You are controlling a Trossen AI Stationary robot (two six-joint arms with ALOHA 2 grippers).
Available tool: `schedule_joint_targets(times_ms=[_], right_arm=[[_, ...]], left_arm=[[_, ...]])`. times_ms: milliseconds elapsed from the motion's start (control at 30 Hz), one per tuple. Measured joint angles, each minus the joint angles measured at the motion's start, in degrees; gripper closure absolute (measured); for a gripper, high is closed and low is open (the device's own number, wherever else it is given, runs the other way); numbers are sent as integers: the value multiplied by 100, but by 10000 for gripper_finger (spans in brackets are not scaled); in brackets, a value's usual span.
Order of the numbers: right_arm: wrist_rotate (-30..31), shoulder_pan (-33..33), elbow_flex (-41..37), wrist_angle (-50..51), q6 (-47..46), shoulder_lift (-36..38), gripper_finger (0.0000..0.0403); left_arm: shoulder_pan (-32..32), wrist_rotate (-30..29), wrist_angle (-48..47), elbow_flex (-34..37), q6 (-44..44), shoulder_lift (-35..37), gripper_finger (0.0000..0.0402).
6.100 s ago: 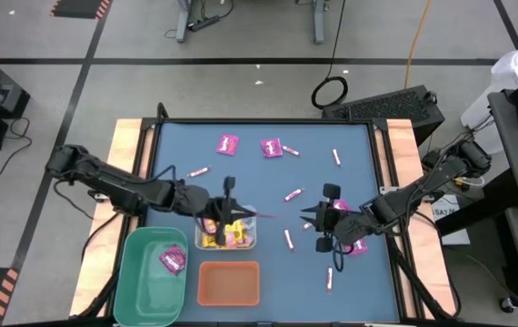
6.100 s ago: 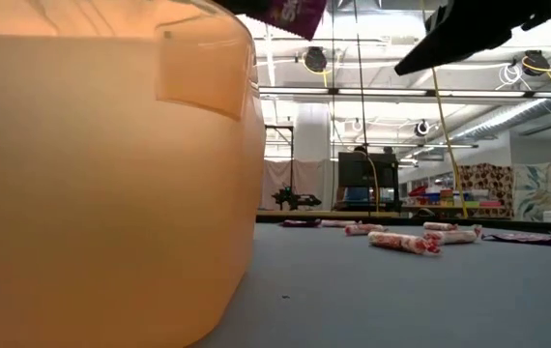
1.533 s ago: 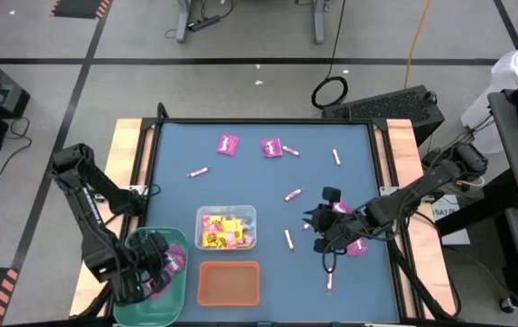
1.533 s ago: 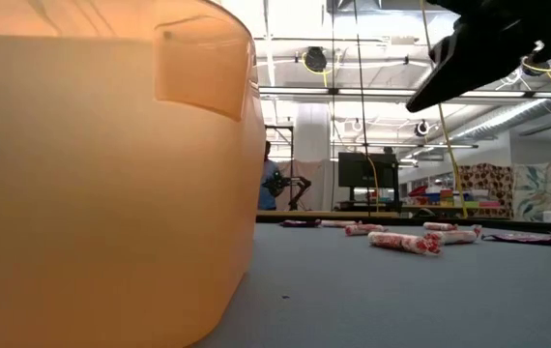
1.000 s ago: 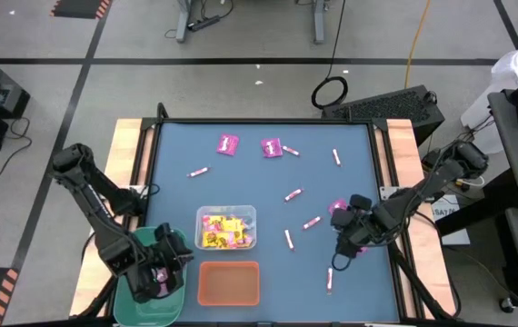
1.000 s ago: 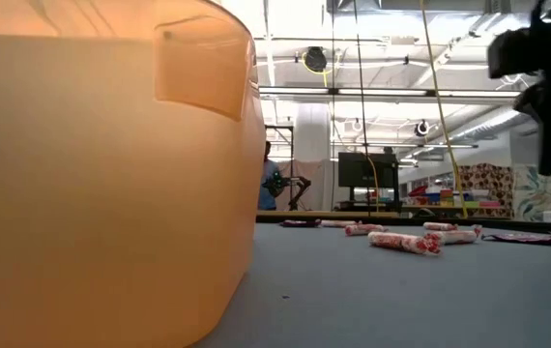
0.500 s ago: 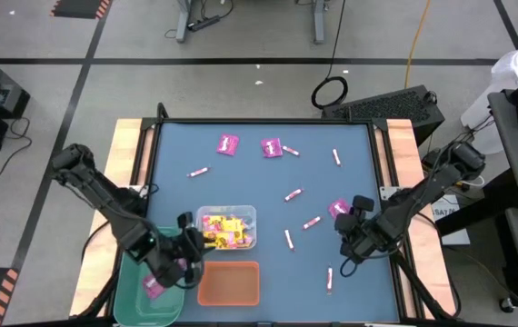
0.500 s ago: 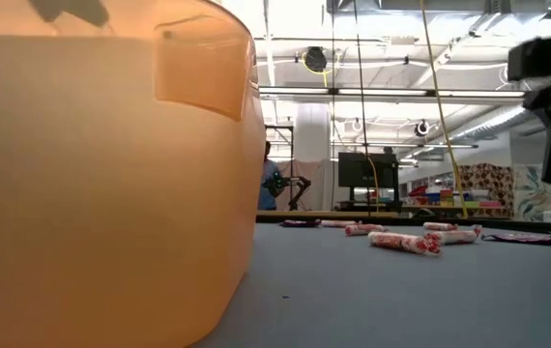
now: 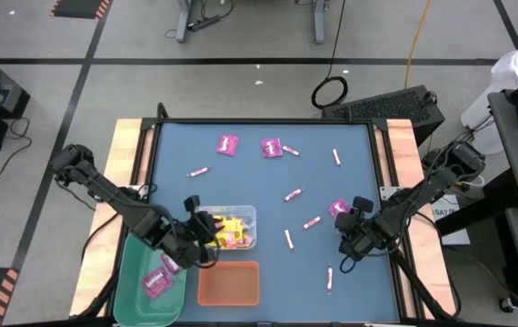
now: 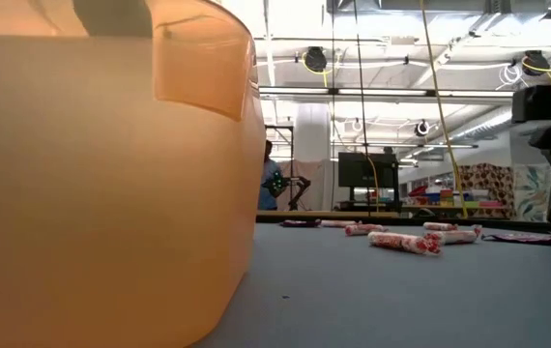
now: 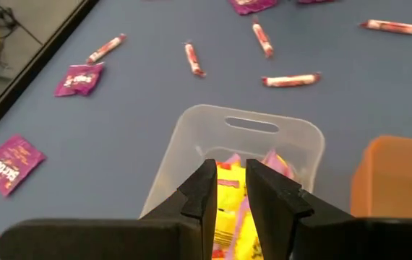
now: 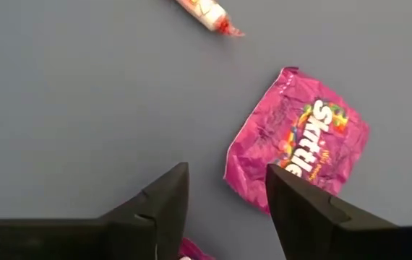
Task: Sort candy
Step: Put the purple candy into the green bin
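"Skittles" printed in white on crinkled magenta square packet (image 12: 298, 152), flat on blue table mat (image 9: 259, 191) near its right edge, just ahead of right gripper (image 12: 224, 193); fingers spread, empty. A second Skittles-lettered magenta packet (image 11: 10, 162) readable only in left wrist view. Left gripper (image 11: 228, 189) above clear plastic bin (image 9: 226, 227) near front edge; narrow gap between fingers, nothing pinched. Glossy yellow packets (image 11: 224, 206) heaped inside. Green bin (image 9: 154, 270) at front left corner holding magenta packets (image 9: 156, 282). Translucent orange bin (image 10: 101, 174) filling left half of low view. Thin pink-and-white twisted sticks (image 9: 293, 194) scattered mid-mat; more magenta packets (image 9: 228, 143) toward far edge.
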State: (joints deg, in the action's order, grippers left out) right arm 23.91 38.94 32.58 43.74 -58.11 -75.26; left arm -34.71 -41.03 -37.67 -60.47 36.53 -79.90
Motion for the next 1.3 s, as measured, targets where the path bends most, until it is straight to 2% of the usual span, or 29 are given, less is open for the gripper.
schedule_joint_targets(times_ms=[267,433,733,933,1067,1300], right_arm=[[4,0,-276,-220,-121,0,252],[18,-35,-463,-460,-2,23,283],[-29,-101,-530,-662,62,15,395],[-18,-93,-289,-520,278,-8,401],[81,-85,262,-126,509,-9,402],[516,-24,1224,550,926,-7,402]], left_arm=[[188,1,34,0,-3,0,320],[203,3,504,0,-505,-68,320],[216,182,1887,0,-2112,-535,320],[309,199,2614,0,-2792,-684,320],[452,239,3054,0,-3095,-699,320],[723,483,3325,0,-3104,-699,320]])
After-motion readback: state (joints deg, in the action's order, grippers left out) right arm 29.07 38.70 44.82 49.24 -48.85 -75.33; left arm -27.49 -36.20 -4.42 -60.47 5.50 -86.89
